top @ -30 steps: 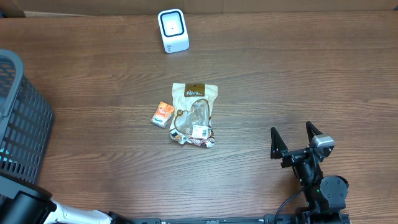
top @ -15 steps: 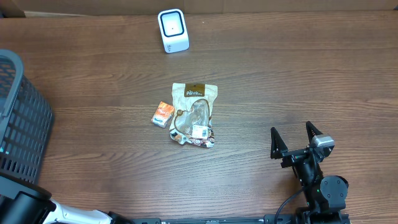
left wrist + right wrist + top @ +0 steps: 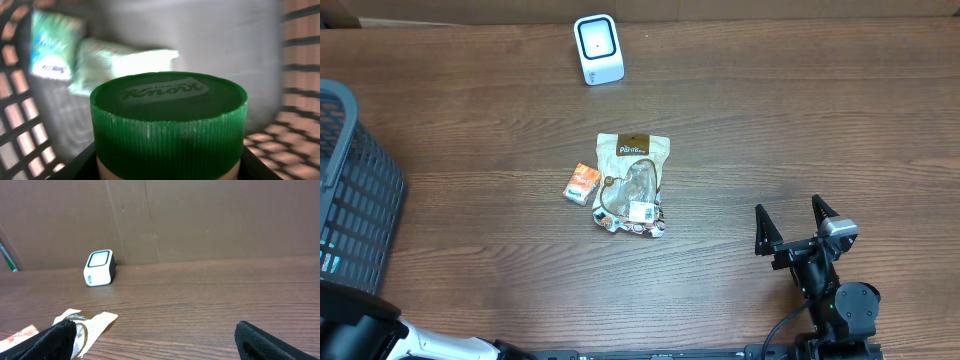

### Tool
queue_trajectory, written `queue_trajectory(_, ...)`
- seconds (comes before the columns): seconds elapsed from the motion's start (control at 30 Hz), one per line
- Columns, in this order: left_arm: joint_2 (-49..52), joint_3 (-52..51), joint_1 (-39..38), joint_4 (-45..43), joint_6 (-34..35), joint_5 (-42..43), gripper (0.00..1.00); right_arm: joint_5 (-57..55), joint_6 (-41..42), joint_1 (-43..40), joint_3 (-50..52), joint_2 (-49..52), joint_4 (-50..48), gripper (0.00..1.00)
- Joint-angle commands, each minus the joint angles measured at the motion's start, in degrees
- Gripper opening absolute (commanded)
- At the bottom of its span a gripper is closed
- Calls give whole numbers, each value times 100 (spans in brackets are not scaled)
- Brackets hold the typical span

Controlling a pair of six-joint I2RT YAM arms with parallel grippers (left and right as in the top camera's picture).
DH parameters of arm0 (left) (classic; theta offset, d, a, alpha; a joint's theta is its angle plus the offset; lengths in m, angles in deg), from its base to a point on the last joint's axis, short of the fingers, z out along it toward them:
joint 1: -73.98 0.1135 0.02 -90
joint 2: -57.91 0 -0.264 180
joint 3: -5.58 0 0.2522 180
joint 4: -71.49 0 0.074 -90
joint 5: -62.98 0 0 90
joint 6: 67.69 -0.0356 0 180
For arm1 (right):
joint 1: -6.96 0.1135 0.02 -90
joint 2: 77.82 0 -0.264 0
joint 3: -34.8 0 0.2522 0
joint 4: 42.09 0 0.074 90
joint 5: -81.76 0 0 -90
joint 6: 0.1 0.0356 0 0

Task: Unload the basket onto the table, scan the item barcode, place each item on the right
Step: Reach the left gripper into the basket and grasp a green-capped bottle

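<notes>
Presently left gripper (image 3: 167,172) is seemingly pinching green ribbed-lid plastic jar (image 3: 168,107) inside dark mesh basket (image 3: 365,190); white boxy scanner (image 3: 598,49) is sitting well apart, far-right of basket; right gripper (image 3: 787,206) is resting spread, empty, farther from jar.

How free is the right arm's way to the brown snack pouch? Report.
Probably yes: the right gripper is open and empty, and only bare table lies between it and the snack pouch.

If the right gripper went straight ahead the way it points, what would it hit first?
Nothing on the table, apparently: the right gripper points past the snack bag and scanner, toward the cardboard wall. Depth is unclear.
</notes>
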Motion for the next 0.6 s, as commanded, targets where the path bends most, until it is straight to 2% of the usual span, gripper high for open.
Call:
queue_trajectory(0.0, -26, 909, -63, 177, 0, 1152, 33, -15, 39, 33, 61, -68, -31, 100)
queue_trajectory(0.33, -120, 3005, -595, 852, -7, 2474, 31, -15, 39, 33, 61, -68, -31, 100)
queue_trajectory(0.57, -496, 3506, -1886, 1440, -223, 2535, 31, -15, 39, 33, 61, -68, -31, 100)
